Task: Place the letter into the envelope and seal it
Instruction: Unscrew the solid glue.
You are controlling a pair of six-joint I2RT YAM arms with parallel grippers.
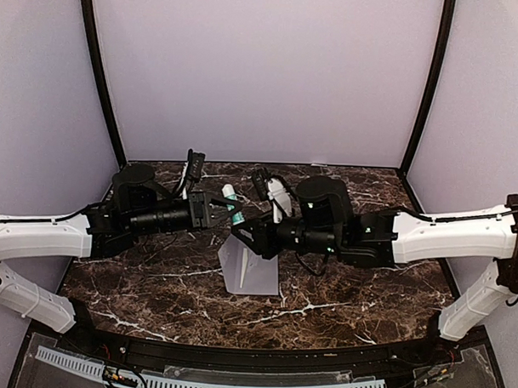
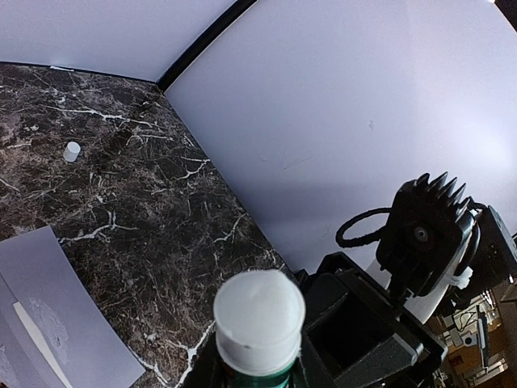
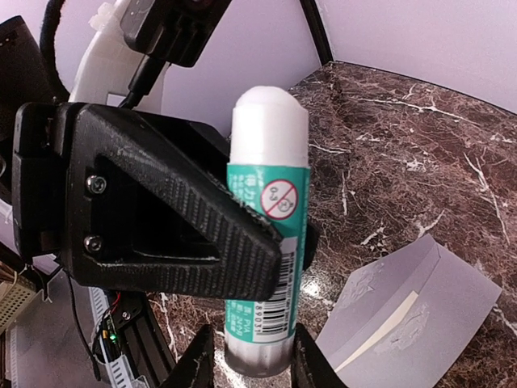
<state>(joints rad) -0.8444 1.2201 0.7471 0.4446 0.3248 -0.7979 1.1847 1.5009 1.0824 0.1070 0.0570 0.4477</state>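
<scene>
In the left wrist view, the bottom edge cuts off the glue stick [image 2: 258, 319] below its white top, and the left and bottom edges cut off the envelope [image 2: 81, 323]. In the right wrist view, one finger [image 3: 186, 226] of the left gripper [image 3: 279, 242] covers part of the stick's label. The right gripper [image 3: 257, 360] shows only its fingertips, so contact with the stick cannot be confirmed. The small white object [image 2: 72, 151] is too small to identify.
</scene>
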